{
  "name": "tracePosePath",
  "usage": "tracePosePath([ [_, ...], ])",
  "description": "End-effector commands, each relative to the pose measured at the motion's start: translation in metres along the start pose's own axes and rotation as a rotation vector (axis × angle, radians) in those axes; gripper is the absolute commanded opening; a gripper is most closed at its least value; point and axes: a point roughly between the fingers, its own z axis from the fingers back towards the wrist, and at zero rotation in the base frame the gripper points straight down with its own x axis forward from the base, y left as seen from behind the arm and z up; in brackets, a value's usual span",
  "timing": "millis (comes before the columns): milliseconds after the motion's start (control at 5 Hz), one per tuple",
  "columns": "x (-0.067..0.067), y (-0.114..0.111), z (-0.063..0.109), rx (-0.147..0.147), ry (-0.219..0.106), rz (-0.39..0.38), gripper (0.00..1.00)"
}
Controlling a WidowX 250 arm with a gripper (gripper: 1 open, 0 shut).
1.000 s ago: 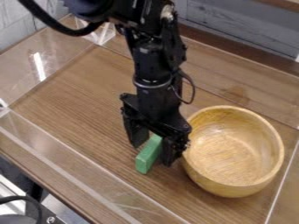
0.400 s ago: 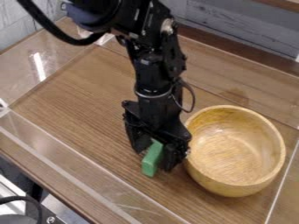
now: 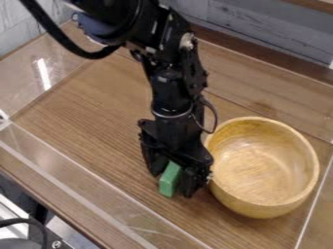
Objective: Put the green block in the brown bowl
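Observation:
The green block [image 3: 169,179] lies on the wooden table just left of the brown bowl [image 3: 264,165]. My black gripper [image 3: 173,175] points straight down over the block, its open fingers standing on either side of it. Only the block's lower end shows between the fingers; the rest is hidden by the gripper. The fingers are not pressed onto the block. The bowl holds nothing and its rim is close to the right finger.
The wooden table [image 3: 92,117] is ringed by a low clear wall [image 3: 78,199]. A grey plank surface [image 3: 279,29] runs behind the table at the back right. The black arm [image 3: 163,58] rises up and left from the gripper.
The gripper has sunk a little over the green block, so less of the block shows. The block and bowl have shifted slightly to the right.

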Motion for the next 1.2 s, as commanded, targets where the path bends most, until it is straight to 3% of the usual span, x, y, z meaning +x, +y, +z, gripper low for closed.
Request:
tracePosePath([
  [0, 0.006, -0.002, 0.003, 0.001, -0.033, -0.013, 0.0],
  [1000, 0.01, 0.005, 0.018, -0.007, -0.021, 0.049, 0.0],
])
